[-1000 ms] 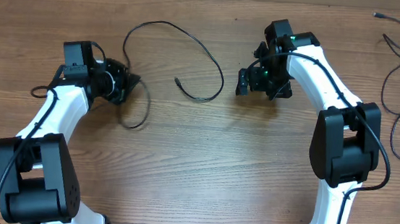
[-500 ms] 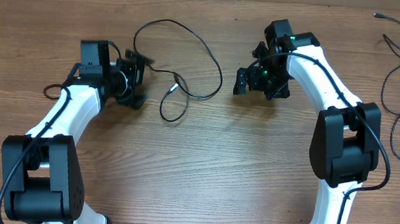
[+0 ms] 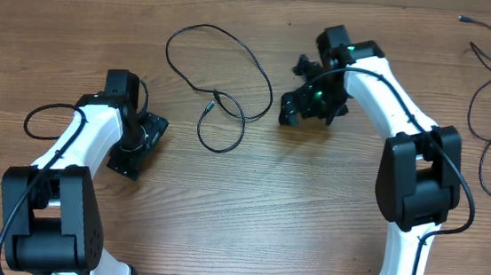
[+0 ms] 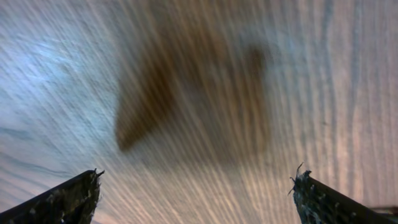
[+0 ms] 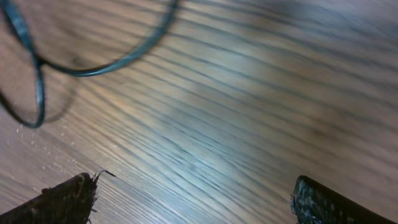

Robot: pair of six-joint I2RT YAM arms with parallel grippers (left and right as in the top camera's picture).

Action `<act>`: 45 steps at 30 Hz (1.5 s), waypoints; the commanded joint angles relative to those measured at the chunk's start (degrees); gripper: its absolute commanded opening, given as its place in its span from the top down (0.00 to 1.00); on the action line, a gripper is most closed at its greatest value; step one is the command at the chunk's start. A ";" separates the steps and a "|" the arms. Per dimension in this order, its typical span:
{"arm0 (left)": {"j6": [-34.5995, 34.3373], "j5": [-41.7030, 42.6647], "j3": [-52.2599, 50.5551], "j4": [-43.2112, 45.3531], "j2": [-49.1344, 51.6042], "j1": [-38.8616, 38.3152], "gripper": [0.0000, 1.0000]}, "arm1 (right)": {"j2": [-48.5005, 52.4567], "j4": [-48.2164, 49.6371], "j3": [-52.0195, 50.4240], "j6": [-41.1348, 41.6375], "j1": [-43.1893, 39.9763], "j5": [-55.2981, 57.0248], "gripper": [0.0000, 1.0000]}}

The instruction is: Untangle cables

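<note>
Left of the looped cable [image 3: 216, 93], the left gripper [image 4: 196, 182] gapes empty; right of it, the right gripper [image 5: 196, 185] likewise.

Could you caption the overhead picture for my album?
Left gripper and right gripper, both open, flank a looped black cable on a wooden table; more cables lie far right.

From overhead: looks straight down on the whole table [image 3: 249, 200], far off. From the left wrist: faces the same table, very near, blurred. From the right wrist: equally near, shares with overhead the cable [image 5: 115, 61] at 10 o'clock.
</note>
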 commanded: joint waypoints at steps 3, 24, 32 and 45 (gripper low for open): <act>1.33 -4.17 0.24 -0.24 0.39 -0.37 0.00 | -2.29 3.48 1.73 -12.61 5.55 -1.57 0.00; 1.31 -4.20 0.24 -0.09 0.42 -0.37 0.01 | 4.22 19.65 1.09 -19.06 13.20 2.40 0.08; 1.31 -4.17 0.24 -0.09 0.39 -0.37 0.01 | 7.50 19.69 1.03 -19.08 15.39 6.80 0.20; 1.31 -4.20 0.24 -0.09 0.42 -0.37 0.00 | 7.98 15.72 4.68 -13.86 14.40 18.34 0.96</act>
